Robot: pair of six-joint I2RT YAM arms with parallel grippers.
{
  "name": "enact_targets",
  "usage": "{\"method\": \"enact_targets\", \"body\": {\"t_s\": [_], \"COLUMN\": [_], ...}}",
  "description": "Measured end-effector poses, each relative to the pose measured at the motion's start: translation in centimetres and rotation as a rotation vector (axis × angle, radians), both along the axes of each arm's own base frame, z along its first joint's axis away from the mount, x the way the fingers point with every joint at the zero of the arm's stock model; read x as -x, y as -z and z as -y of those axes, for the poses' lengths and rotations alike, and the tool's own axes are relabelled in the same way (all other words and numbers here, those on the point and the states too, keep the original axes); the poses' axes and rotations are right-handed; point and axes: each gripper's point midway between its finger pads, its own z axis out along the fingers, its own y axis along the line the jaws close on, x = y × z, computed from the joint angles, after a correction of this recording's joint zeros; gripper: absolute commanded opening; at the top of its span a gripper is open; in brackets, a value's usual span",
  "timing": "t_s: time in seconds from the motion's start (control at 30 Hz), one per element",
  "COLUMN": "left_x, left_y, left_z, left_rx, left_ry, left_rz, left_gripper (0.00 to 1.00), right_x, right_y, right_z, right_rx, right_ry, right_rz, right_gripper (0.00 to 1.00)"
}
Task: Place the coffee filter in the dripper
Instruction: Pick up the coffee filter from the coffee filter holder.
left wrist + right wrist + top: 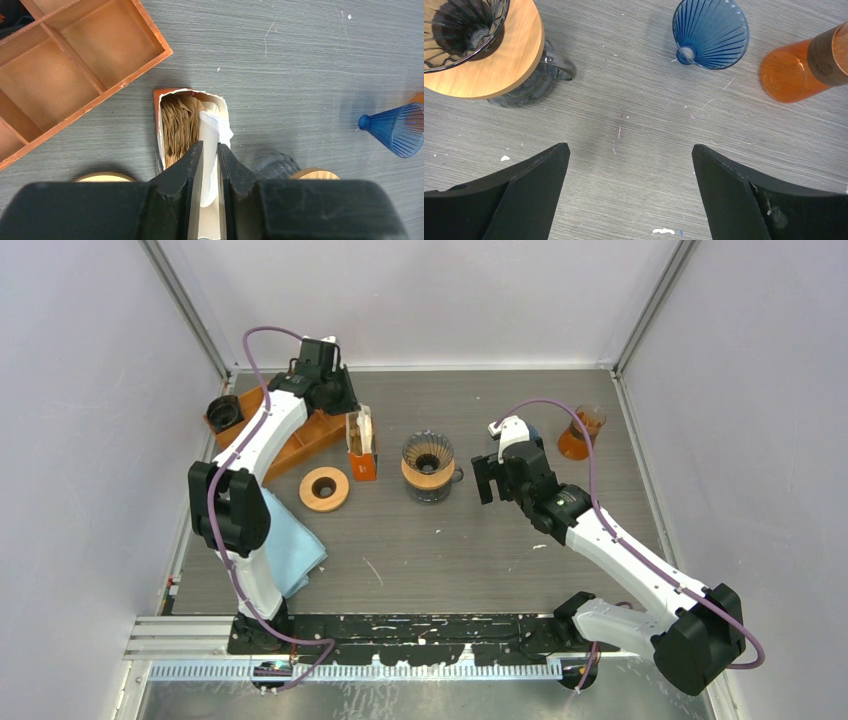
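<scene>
Coffee filter (209, 135), a white paper one, is between the slightly open fingers of your left gripper (210, 146). Its far end sits inside the torn orange pack (159, 100) of brown filters, which stands upright on the grey table (450, 560).

Nearest your arm bases, a light blue cloth (290, 550) lies at the left, and a flat wooden ring (324, 488) lies beyond it. Next comes the pack, and just to its right is the ribbed glass dripper (428, 455) with a wooden collar, seated on a glass server. The filter is apart from the dripper.

Your right gripper (630, 149) hangs to the right of the dripper, its fingers spread wide over bare table. Farther back are a blue ribbed cone (711, 32), an orange glass carafe (794, 70) and, behind the pack, a compartmented wooden tray (75, 65).
</scene>
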Motion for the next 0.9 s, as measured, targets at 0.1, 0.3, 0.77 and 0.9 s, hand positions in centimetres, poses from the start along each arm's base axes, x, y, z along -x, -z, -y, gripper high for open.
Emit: {"method": "enact_targets", "body": {"t_s": [0.1, 0.3, 0.77, 0.9], "left_x": [0.0, 0.2, 0.3, 0.4], "left_y": [0.1, 0.3, 2.0, 2.1], "left_z": [-0.1, -0.3, 0.2, 0.3], "left_rx": [-0.007, -0.012, -0.006, 0.001], "left_ry": [-0.004, -0.006, 0.010, 0.018], "left_rz": [-0.003, -0.014, -0.058, -0.064], "left_gripper": [0.18, 0.18, 0.06, 0.00], "right_x": [0.0, 0.0, 0.0, 0.0], "right_y": [0.0, 0.0, 0.0, 0.0], "right_z": [0.0, 0.0, 0.0, 0.0], "right_rx": [0.000, 0.000, 0.000, 0.000], "right_ry": [0.000, 0.000, 0.000, 0.000], "right_rz": [0.000, 0.000, -0.001, -0.001], "right_gripper": [1.00, 1.00, 1.00, 1.00]}}
